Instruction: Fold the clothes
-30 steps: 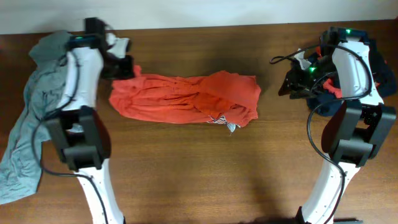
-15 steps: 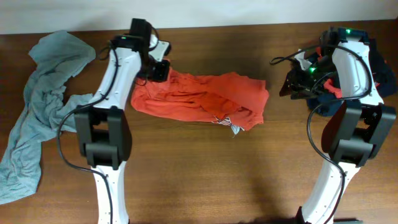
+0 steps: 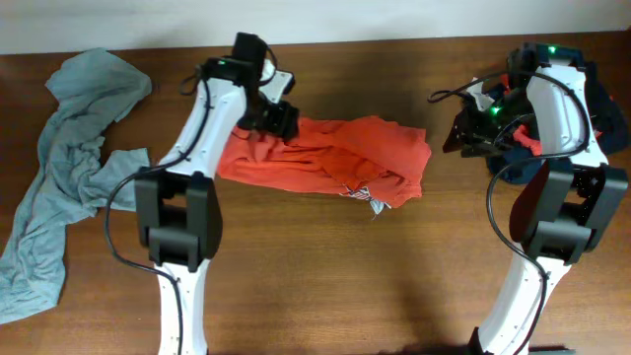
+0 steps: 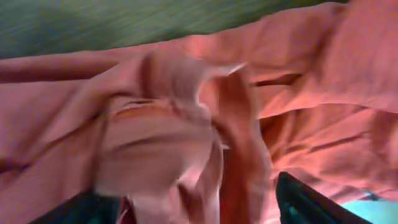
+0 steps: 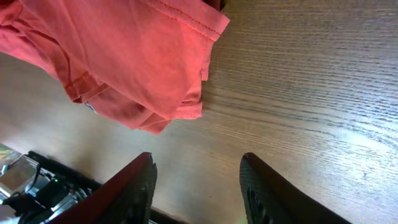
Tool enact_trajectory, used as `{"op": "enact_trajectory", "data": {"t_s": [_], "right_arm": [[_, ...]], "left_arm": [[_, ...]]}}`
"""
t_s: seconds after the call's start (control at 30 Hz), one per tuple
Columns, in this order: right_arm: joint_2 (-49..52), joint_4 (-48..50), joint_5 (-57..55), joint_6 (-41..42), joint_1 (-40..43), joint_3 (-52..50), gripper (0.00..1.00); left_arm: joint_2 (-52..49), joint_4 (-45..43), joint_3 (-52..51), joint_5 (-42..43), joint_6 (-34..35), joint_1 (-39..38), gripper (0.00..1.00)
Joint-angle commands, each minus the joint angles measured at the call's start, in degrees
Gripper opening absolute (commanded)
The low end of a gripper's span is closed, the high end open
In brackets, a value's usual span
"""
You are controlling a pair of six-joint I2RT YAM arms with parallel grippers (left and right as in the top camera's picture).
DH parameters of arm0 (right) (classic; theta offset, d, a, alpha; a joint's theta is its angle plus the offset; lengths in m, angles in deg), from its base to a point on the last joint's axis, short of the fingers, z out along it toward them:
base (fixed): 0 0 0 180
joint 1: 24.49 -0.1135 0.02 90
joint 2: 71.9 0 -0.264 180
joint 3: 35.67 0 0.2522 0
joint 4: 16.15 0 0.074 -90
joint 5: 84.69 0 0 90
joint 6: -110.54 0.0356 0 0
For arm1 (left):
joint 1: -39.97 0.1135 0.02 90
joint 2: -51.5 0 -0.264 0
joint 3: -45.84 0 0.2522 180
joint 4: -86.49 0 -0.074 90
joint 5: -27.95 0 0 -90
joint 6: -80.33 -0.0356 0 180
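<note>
A crumpled orange garment [image 3: 335,158] lies across the middle of the table. My left gripper [image 3: 280,118] is over its upper left end. In the left wrist view, blurred orange cloth [image 4: 186,124] fills the frame and my left gripper [image 4: 193,193] is open, its dark fingers [image 4: 305,202] wide apart with a loose bunch of fabric between them. My right gripper [image 3: 456,136] hovers at the right, apart from the garment. In the right wrist view my right gripper [image 5: 196,160] is open over bare wood, with the orange garment's edge [image 5: 137,62] further off.
A grey-green garment [image 3: 69,158] sprawls along the table's left side. A heap of dark blue and red clothes [image 3: 601,108] sits at the far right behind the right arm. The wooden table [image 3: 325,276] runs to the front edge.
The left arm swept right, dragging the orange garment's left end with it and bunching it. Its jaws then opened. The right arm stayed still.
</note>
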Motion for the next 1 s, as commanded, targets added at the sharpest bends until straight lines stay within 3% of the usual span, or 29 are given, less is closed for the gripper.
{"op": "enact_trajectory", "data": {"t_s": [0.0, 0.27, 0.57, 0.63, 0.83, 0.97], "right_arm": [[-0.3, 0.1, -0.3, -0.7, -0.3, 0.5, 0.48], [-0.3, 0.1, -0.3, -0.7, -0.3, 0.5, 0.48], [-0.3, 0.9, 2.1, -0.2, -0.3, -0.3, 0.52], [-0.3, 2.3, 4.4, -0.2, -0.3, -1.6, 0.52], [-0.3, 10.1, 9.9, 2.0, -0.3, -8.0, 0.53], [-0.3, 16.5, 12.3, 1.9, -0.7, -13.1, 0.59]], "left_arm": [[-0.5, -0.9, 1.2, 1.6, -0.3, -2.4, 0.8], [-0.5, -2.3, 1.2, 11.5, 0.1, -2.5, 0.8], [-0.4, 4.1, 9.5, 11.8, -1.3, 1.7, 0.87], [-0.4, 6.7, 12.0, 12.0, -3.1, 2.8, 0.92], [-0.4, 8.9, 13.6, 12.3, -3.2, 3.5, 0.92], [-0.5, 8.8, 13.5, 11.5, -4.0, 3.4, 0.92]]}}
